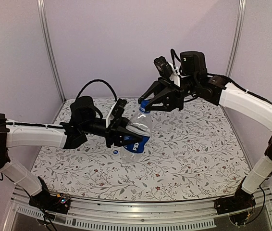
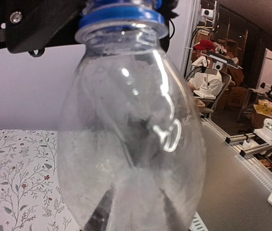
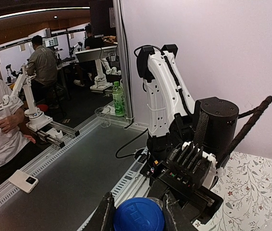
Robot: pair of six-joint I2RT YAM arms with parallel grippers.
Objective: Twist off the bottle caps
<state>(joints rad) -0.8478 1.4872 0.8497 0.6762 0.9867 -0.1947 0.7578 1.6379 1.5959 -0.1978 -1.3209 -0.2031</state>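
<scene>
You are in the twisting step on one bottle (image 1: 138,130): your left gripper (image 1: 126,138) is clamped around its body from 9 o'clock, and your right gripper (image 1: 148,104) is closed on the blue cap (image 1: 144,105), reaching in from 2 o'clock. The bottle sits over the middle of the table (image 1: 198,149), tilted so its neck points between 12 and 1 o'clock and its base toward 6. You cannot tell whether the base touches the cloth. The cap looks seated square on the neck, so I judge it not yet off. The next move calls for you to turn the right wrist about the neck's axis while the left grip holds firm. Take a fresh grip if the wrist runs out of travel, and lift only once the threads let go. The bottle is clear, thin-walled and empty-looking, bulging below the neck, with a dark blue label (image 1: 138,144) around its lower half. Expect the walls to give under the squeeze, which could let it spin in the left grip. Only this one bottle shows at this table.
</scene>
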